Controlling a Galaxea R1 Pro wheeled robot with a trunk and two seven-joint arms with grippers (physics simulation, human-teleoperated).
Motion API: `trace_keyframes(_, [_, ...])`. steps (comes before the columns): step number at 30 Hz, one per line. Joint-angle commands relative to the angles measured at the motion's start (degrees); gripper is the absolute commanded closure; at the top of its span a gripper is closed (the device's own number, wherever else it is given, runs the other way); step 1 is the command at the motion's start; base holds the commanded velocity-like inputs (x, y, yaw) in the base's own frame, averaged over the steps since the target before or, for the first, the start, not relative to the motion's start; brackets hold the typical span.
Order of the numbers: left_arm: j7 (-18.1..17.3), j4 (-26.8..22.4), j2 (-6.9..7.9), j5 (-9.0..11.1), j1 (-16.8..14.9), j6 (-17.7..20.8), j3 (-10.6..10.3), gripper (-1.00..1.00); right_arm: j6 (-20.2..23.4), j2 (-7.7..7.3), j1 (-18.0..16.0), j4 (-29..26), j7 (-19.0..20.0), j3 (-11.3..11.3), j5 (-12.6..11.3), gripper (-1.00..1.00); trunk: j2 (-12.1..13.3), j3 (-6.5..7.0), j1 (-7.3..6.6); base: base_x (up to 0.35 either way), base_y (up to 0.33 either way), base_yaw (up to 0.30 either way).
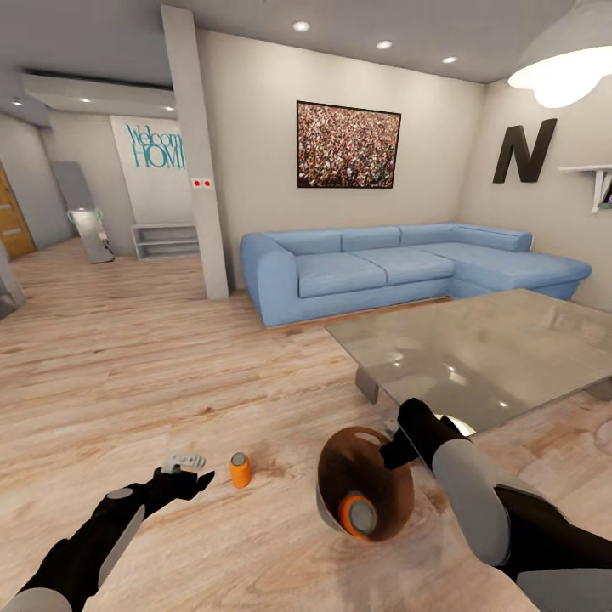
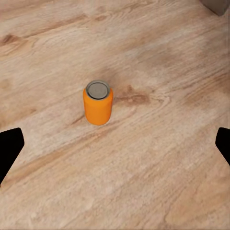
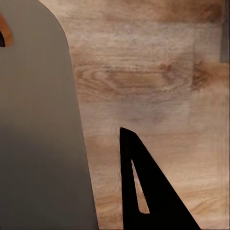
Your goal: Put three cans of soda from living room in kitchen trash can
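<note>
We stand on the light wood plank floor (image 1: pixel 127 357) of the living room, with the long blue corner sofa (image 1: pixel 399 268) against the far wall and the glass-topped low table (image 1: pixel 484 353) ahead to our right. Our right arm carries the round bin with the glossy wood-brown interior (image 1: pixel 365 484), tilted so its mouth faces us; one orange soda can with a grey top (image 1: pixel 358 514) already lies inside, near the lower rim. The right claw (image 1: pixel 399 446) is closed on the bin's rim, the grey wall (image 3: pixel 38 124) lying against one dark finger.

The second small orange soda can (image 1: pixel 240 470) stands upright on the floor, long axis vertical, between our two arms and just beside the left claw (image 1: pixel 191 472), which is plainly the nearer one. In the left wrist view that can (image 2: pixel 98 102) sits straight ahead, centred between the widely spread fingertips (image 2: pixel 9 146), not yet touched. Bare floor surrounds it; we judge nothing blocks a straight advance. The bin hangs near on the can's right.
</note>
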Motion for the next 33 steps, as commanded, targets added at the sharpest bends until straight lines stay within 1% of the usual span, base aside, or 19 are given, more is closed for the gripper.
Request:
trace_keyframes(1, [0.00, 0.01, 0.00, 0.00, 0.00, -0.01, 0.00, -1.00, 0.32, 0.01, -0.03, -0.01, -0.02, -0.30, -0.25, 1.00, -0.01, 0.01, -0.01, 0.000, 0.000, 0.000])
trace_keyframes(5, [0.00, 0.01, 0.00, 0.00, 0.00, -0.01, 0.00, -1.00, 0.52, 0.01, -0.03, -0.01, -0.02, -0.04, 2.75, 1.00, -0.01, 0.01, -0.01, 0.000, 0.000, 0.000])
trace_keyframes(8, [0.00, 0.01, 0.00, 0.00, 0.00, -0.01, 0.00, -1.00, 0.52, 0.01, -0.03, -0.01, -0.02, -0.09, 4.40, 1.00, -0.01, 0.01, -0.01, 0.000, 0.000, 0.000])
trace_keyframes(10, [0.40, 0.65, -0.66, -0.18, 0.66, -0.65, -0.30, -1.00, -0.49, 0.65, 0.69, -0.17, -0.26, -0.07, 5.55, 1.00, -0.01, 0.01, -0.01, 0.000, 0.000, 0.000])
trace_keyframes(12, [0.45, 1.28, -1.30, -0.28, 1.31, -1.27, -0.38, -1.00, -1.42, 1.28, 1.44, -0.17, 0.38, 0.24, 6.71, 1.00, -0.01, 0.01, -0.01, 0.000, 0.000, 0.000])
trace_keyframes(13, [0.47, 1.60, -1.62, -0.32, 1.63, -1.58, -0.41, -1.00, -1.77, 1.40, 1.82, -0.17, 0.65, 0.30, 6.91, 1.00, -0.01, 0.01, -0.01, 0.000, 0.000, 0.000])
trace_keyframes(15, [0.48, 2.23, -2.27, -0.34, 2.28, -2.21, -0.42, -1.00, -2.31, 1.48, 2.56, -0.16, 0.83, -0.02, 6.46, 1.00, -0.01, 0.01, -0.01, 0.000, 0.000, 0.000])
trace_keyframes(18, [0.49, 3.17, -3.24, -0.35, 2.44, -3.15, -0.41, -1.00, -3.35, 1.56, 3.09, -0.16, 1.02, -0.27, 6.72, 1.00, -0.01, 0.01, -0.01, 0.000, 0.000, 0.000])
trace_keyframes(19, [0.50, 7.05, -4.44, -0.33, 2.47, -8.30, -0.39, -1.00, -9.26, 1.59, 3.13, -0.16, 1.03, -2.40, -11.56, 1.00, -0.01, 0.01, -0.01, 0.000, 0.000, 0.000])
trace_keyframes(33, [0.51, 7.37, -4.61, -0.38, 2.53, -8.45, -0.42, -1.00, -9.60, 1.70, 3.20, -0.07, 1.14, -2.43, -11.55, 1.00, -0.01, 0.01, -0.01, 0.000, 0.018, 0.000])
